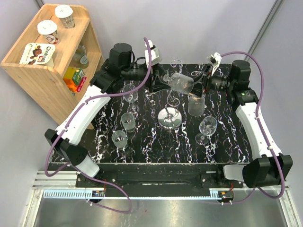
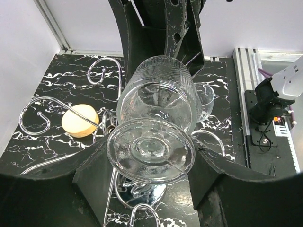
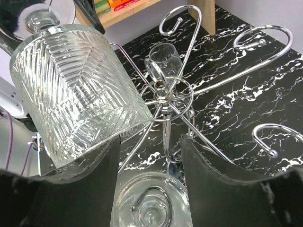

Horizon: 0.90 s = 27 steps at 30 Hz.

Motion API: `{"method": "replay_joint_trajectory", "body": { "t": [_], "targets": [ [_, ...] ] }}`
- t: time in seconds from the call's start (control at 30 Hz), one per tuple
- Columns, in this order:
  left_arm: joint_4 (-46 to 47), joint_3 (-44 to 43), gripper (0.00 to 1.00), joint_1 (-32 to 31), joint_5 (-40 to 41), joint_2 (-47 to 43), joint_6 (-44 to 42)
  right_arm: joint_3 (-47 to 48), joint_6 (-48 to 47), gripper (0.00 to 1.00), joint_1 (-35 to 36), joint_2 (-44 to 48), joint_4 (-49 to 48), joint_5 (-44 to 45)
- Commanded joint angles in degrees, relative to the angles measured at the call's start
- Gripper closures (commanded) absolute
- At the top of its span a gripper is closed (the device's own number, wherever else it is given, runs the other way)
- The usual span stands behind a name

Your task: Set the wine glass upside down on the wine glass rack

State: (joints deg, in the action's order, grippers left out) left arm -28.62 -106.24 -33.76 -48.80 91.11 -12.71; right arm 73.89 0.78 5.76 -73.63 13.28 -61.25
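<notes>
The main risk is glass on metal. The wine glass [image 1: 181,82] lies on its side in the air, not yet turned bowl-down, and its ribbed bowl hangs just above the curled wire arms of the wine glass rack [image 1: 170,118]. Swinging it over could knock the bowl against a chrome arm or against the right pincer [image 3: 149,151], which is close beside it. The left pincer [image 2: 151,156] is clamped low on the glass, near stem and foot, so the heavy bowl juts out away from that pincer. I judge that a jolt could twist it in the grip. A push on the rack's thin post might also tip the rack, which stands mid-tabletop [image 1: 227,146].

The right pincer's jaws stand apart, with the foot of another glass [image 3: 150,210] in the gap. I cannot tell whether they touch it.
</notes>
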Motion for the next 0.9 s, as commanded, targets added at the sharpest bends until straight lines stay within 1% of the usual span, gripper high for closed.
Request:
{"method": "replay_joint_trajectory", "body": {
  "t": [0.0,0.1,0.27,0.37,0.5,0.63,0.87],
  "targets": [
    [2.61,0.41,1.00,-0.34,0.63,-2.69,-3.64,0.73,-5.43,0.38,1.18,2.96,3.15,1.31],
    [2.34,0.42,1.00,-0.26,0.90,-2.87,-3.99,2.13,-6.93,0.35,1.18,4.28,4.73,2.19],
    [1.99,-0.29,1.00,-0.26,0.81,-3.04,-3.99,8.28,-9.91,0.31,1.18,3.93,10.79,3.86],
    [1.99,-0.37,1.00,-0.17,0.72,-3.04,-3.99,12.06,-12.28,0.24,1.18,3.40,14.92,6.23],
    [1.99,-0.64,1.00,0.27,0.37,-3.13,-3.73,16.37,-17.37,0.18,1.18,2.08,21.86,9.04],
    [2.60,-0.82,1.00,0.53,0.02,-3.05,-3.02,16.20,-21.25,0.16,1.18,2.78,25.83,11.59],
    [3.13,-1.69,1.00,1.06,-0.34,-2.25,-1.97,13.22,-22.84,0.16,1.27,3.84,26.45,12.65]
  ]
}}
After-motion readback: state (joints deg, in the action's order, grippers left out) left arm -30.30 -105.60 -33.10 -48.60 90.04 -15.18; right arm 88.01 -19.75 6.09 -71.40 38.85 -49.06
